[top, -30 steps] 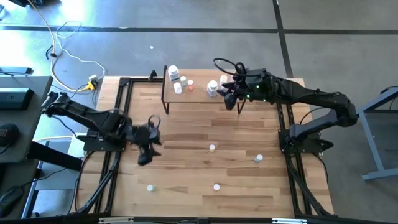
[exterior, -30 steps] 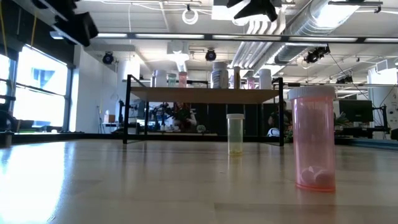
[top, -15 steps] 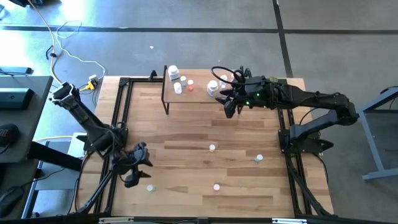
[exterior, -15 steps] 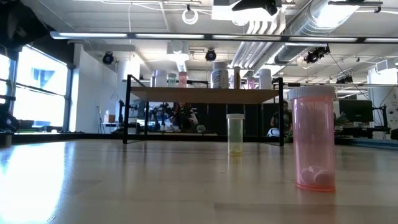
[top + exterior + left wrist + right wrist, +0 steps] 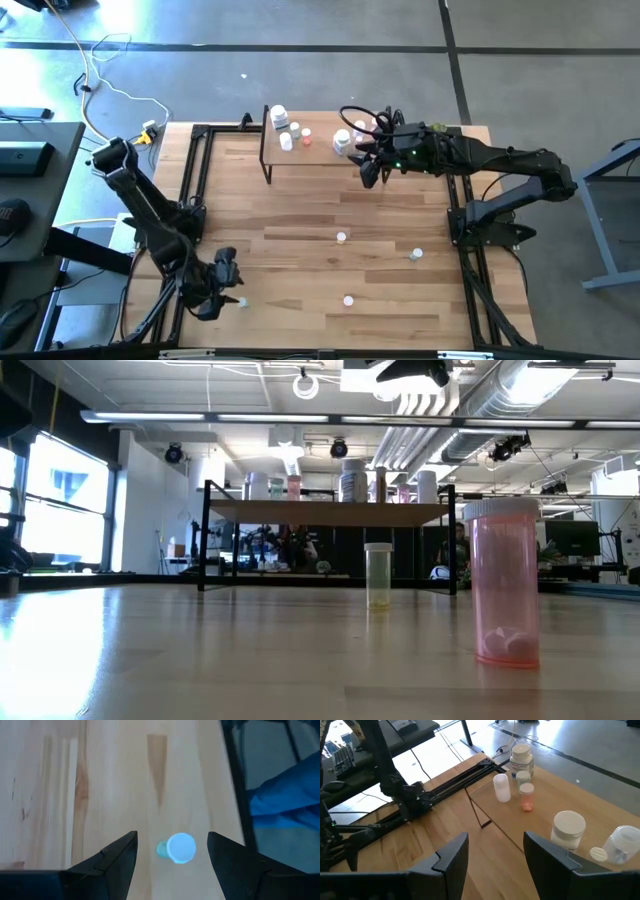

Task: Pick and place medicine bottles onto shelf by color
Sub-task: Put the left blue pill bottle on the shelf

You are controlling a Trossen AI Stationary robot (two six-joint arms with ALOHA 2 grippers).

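A tiny white-capped medicine bottle [image 5: 180, 847] stands upright on the tabletop near the front left corner [image 5: 241, 301]. My left gripper [image 5: 172, 840] hangs open just above it, one finger on either side, touching nothing. The shelf [image 5: 318, 152] stands at the table's far edge with several bottles [image 5: 521, 758] on it. My right gripper [image 5: 368, 172] hovers open and empty above the shelf's right part [image 5: 495, 840]. Three more small bottles stand on the table: one in the middle [image 5: 341, 237], one right of it [image 5: 415, 255], one near the front [image 5: 348, 300].
Black frame rails [image 5: 188, 200] run along the table's left and right sides, close to my left arm. In the low view a pink translucent bottle [image 5: 505, 585] stands near the camera and a yellowish one [image 5: 378, 575] before the shelf [image 5: 330, 510]. Bare wood lies between them.
My left gripper has swung from the table's left middle toward the near left corner and come down over the small bottle there, rolling a little as it went. Its fingers have stayed open.
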